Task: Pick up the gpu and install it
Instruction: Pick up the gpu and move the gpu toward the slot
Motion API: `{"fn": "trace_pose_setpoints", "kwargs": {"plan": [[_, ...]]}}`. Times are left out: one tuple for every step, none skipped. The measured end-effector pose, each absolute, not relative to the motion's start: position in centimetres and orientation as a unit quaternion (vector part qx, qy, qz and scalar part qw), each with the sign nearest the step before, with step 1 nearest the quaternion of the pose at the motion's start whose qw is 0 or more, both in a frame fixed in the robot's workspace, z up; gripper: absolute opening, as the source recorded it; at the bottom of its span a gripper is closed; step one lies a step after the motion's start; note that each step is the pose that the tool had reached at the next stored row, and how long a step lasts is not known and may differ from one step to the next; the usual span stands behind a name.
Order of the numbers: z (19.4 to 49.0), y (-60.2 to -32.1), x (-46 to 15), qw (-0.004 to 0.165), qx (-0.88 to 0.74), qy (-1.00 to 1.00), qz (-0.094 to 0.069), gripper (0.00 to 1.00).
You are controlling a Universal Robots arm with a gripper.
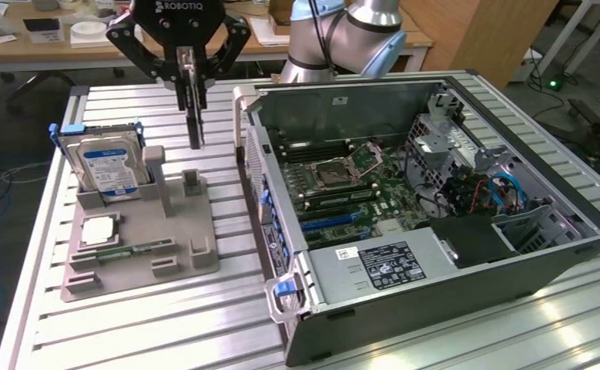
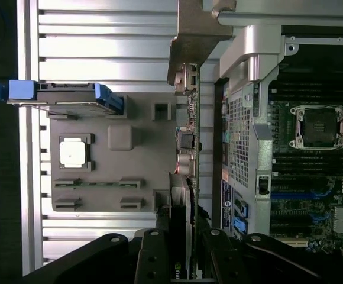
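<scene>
A thin dark graphics card [image 1: 195, 123] hangs upright in the air, clamped at its upper part between the 2 black jaws of a robot arm [image 1: 351, 31]. The jaws are closed on the card's flat faces. The card is lifted off everything, over the edge of a grey tray [image 1: 176, 254] that faces an open computer case [image 1: 434, 193]. In the wrist view the card [image 2: 186, 142] appears edge-on, between the tray [image 2: 142, 160] and the case wall [image 2: 242, 118]. On the tray, 1 blue-labelled hard drive [image 1: 109, 169] stands upright in a slot, with a square processor chip [image 1: 96, 230] lying flat and a narrow green memory stick [image 1: 125, 252] standing on its long edge nearby. Tray and case sit side by side on a ribbed metal bench [image 1: 155, 331].
</scene>
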State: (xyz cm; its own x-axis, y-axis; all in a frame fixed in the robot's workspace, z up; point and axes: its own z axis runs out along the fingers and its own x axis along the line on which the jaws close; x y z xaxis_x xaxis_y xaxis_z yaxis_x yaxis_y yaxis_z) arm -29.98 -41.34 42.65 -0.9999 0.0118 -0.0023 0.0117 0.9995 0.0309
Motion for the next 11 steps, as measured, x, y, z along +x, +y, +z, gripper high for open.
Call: {"fn": "trace_pose_setpoints", "kwargs": {"plan": [[42.65, -41.34, -29.9, 0.001, 0.006, 1.0, 0.015, 0.27], [42.65, -41.34, -29.82, 0.001, 0.006, 1.0, 0.015, 0.27], [42.65, -41.34, -29.75, 0.001, 0.006, 1.0, 0.015, 0.27], [42.64, -41.34, -29.67, 0.001, 0.006, 1.0, 0.015, 0.27], [42.65, -41.34, -29.59, 0.001, 0.006, 1.0, 0.015, 0.27], [42.64, -41.34, -29.53, 0.001, 0.006, 1.0, 0.015, 0.27], [42.64, -41.34, -29.46, 0.001, 0.006, 1.0, 0.015, 0.27], [42.64, -41.34, -29.43, 0.001, 0.006, 1.0, 0.015, 0.27], [42.64, -41.34, -29.4, 0.001, 0.006, 1.0, 0.015, 0.27], [42.63, -41.34, -29.35, 0.001, 0.006, 1.0, 0.016, 0.27], [42.64, -41.34, -29.32, 0.001, 0.006, 1.0, 0.015, 0.27]]}}
